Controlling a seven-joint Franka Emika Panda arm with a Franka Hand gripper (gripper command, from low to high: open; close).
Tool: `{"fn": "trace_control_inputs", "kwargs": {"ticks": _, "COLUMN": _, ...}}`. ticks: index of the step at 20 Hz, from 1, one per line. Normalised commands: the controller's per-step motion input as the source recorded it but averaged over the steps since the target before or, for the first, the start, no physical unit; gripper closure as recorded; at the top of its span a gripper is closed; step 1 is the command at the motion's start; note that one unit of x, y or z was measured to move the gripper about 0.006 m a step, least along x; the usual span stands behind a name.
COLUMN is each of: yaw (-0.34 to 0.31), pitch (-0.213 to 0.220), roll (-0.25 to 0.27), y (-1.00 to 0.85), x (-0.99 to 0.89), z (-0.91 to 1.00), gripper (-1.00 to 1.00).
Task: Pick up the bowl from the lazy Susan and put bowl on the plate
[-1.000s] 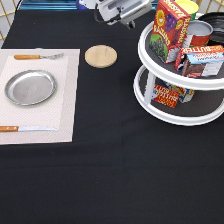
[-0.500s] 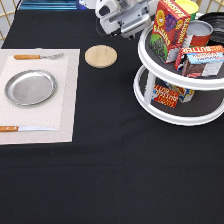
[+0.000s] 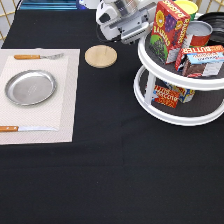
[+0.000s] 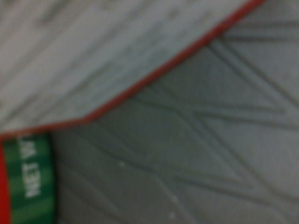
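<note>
- The round glossy black bowl (image 3: 218,26) shows only as a dark curved edge on the upper tier of the large white two-tier lazy Susan (image 3: 172,117), at the exterior view's right edge behind the red tin can (image 3: 198,34).
- Also on that upper tier stand a tall red raisin box (image 3: 167,27) and a flat butter carton (image 3: 202,59); another box (image 3: 167,94) sits on the lower tier.
- The white and grey gripper (image 3: 131,34) is just beside the lazy Susan's upper rim, toward the exterior view's left; whether its jaws are open or closed cannot be told.
- The wrist view shows a box panel with a red edge (image 4: 93,60) over a grey surface.
- Left of the lazy Susan on the black desk (image 3: 115,170) lies a small round light wooden disc (image 3: 100,55).
- Further left, the round shiny silver metal plate (image 3: 30,87) rests on a pale placemat (image 3: 67,100), between a fork (image 3: 37,57) and a knife (image 3: 25,128).
</note>
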Motion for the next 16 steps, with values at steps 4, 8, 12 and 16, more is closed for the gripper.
{"fn": "trace_control_inputs", "kwargs": {"ticks": 4, "yaw": 0.000, "pitch": -0.005, "roll": 0.000, "y": 0.00, "x": 0.57, "z": 0.00, "gripper": -1.00}}
{"fn": "trace_control_inputs", "kwargs": {"ticks": 8, "yaw": 0.000, "pitch": -0.002, "roll": 0.000, "y": -0.11, "x": 0.64, "z": -0.02, "gripper": -1.00}}
{"fn": "trace_control_inputs", "kwargs": {"ticks": 12, "yaw": 0.001, "pitch": -0.008, "roll": 0.000, "y": -0.20, "x": 0.64, "z": -0.03, "gripper": -1.00}}
{"fn": "trace_control_inputs", "kwargs": {"ticks": 16, "yaw": 0.020, "pitch": -0.023, "roll": 0.000, "y": -0.26, "x": 0.62, "z": -0.04, "gripper": -1.00}}
